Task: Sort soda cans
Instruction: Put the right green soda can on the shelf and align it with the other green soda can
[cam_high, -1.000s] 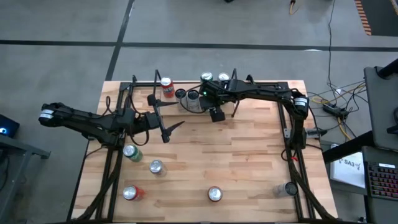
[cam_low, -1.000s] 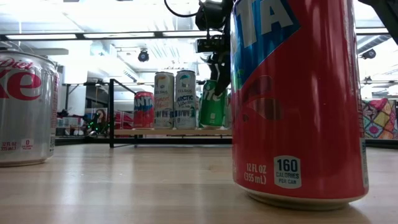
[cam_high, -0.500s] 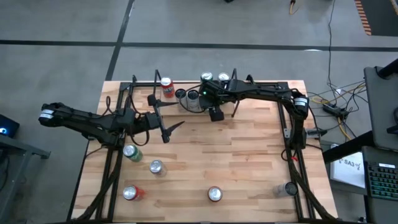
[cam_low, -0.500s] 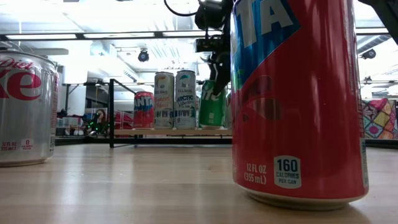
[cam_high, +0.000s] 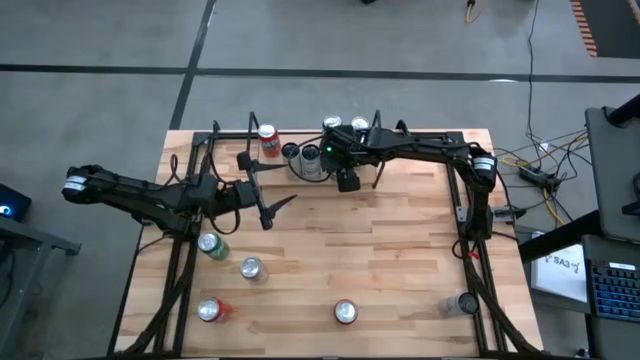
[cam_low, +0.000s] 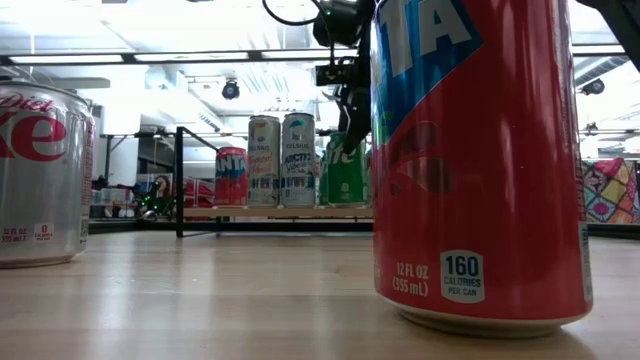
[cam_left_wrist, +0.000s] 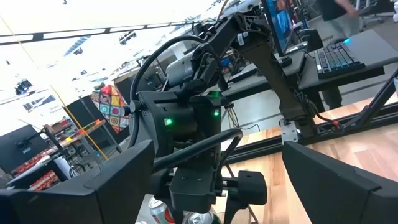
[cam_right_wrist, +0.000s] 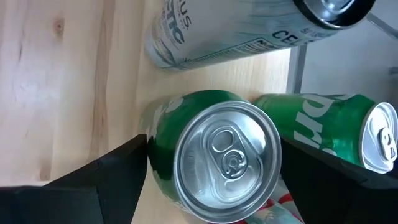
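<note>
Near bench edge, front row: red can (cam_high: 344, 313) mid-front, upright; it fills the foreground of the low view (cam_low: 478, 160). Second red can (cam_high: 209, 310) front-left. Dark-topped can (cam_high: 463, 303) front-right, by the right arm's frame.
Left side, one row back: silver can (cam_high: 250, 268) and green can (cam_high: 210, 245), near each other, both upright. Diet can (cam_low: 45, 175) at the left edge of the low view, upright.
Mid bench: left gripper (cam_high: 271, 207) hovers above bare wood, fingers spread wide, nothing between them. Pointed toward the right arm per its wrist view.
Far bench: right gripper (cam_high: 318, 165) at the back row, over the can cluster. Fingers (cam_right_wrist: 93, 180) wide apart, straddling a green can (cam_right_wrist: 214, 158) seen top-down; contact with the can sides: cannot tell.
Beside that can: another green can (cam_right_wrist: 326, 134) just next to it, pale Arctic-labelled can (cam_right_wrist: 211, 37) just beyond.
Back edge: red can (cam_high: 268, 140) left of the cluster, two silver tops (cam_high: 345, 125) by the rear rail. In the low view the back cans stand upright in a row (cam_low: 280, 160).
Bench: light wood planks (cam_high: 400, 270).
</note>
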